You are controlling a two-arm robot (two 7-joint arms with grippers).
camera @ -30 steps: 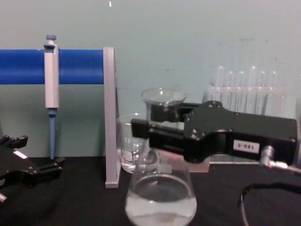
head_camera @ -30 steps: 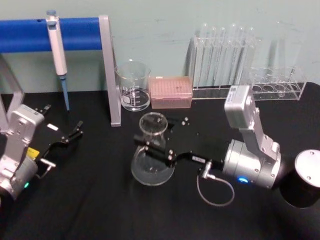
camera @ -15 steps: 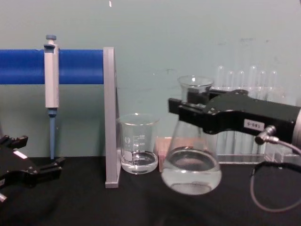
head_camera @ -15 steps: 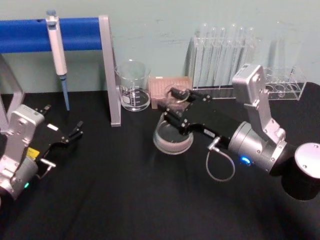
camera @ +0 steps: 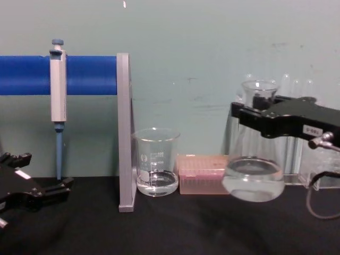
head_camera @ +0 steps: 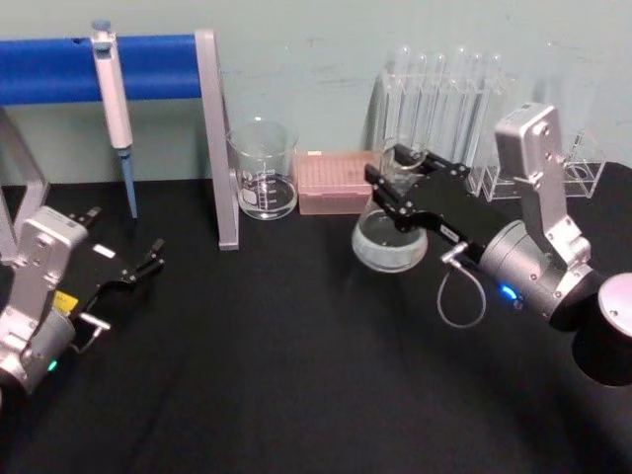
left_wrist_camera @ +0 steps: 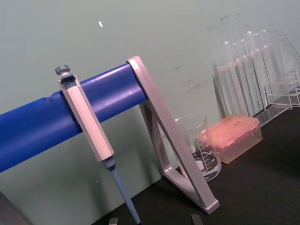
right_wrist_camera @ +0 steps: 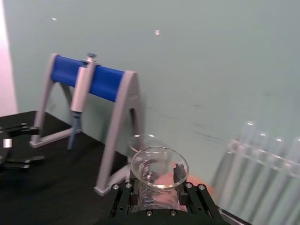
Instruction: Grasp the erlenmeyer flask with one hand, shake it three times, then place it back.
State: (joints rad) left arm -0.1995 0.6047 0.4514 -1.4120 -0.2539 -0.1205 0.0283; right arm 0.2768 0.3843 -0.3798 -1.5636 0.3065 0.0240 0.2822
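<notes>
Farthest left, the left end effector [head_camera: 153, 254] rests on the black tabletop [head_camera: 257, 375] with its fingers spread apart. Right of the beaker [head_camera: 263, 170] and the pink tip box [head_camera: 338, 182], the erlenmeyer flask [camera: 254, 178] hangs upright above the tabletop, near the test tubes [head_camera: 439, 109], with clear liquid in its base. The right end effector [camera: 255, 113] is clamped around its neck, reaching in from the right.

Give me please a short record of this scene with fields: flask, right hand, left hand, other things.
flask: held above the black table, some clear liquid inside
right hand: shut on the flask neck
left hand: open, idle at the table's left side
other things: beaker, pink box, pipette on blue stand
</notes>
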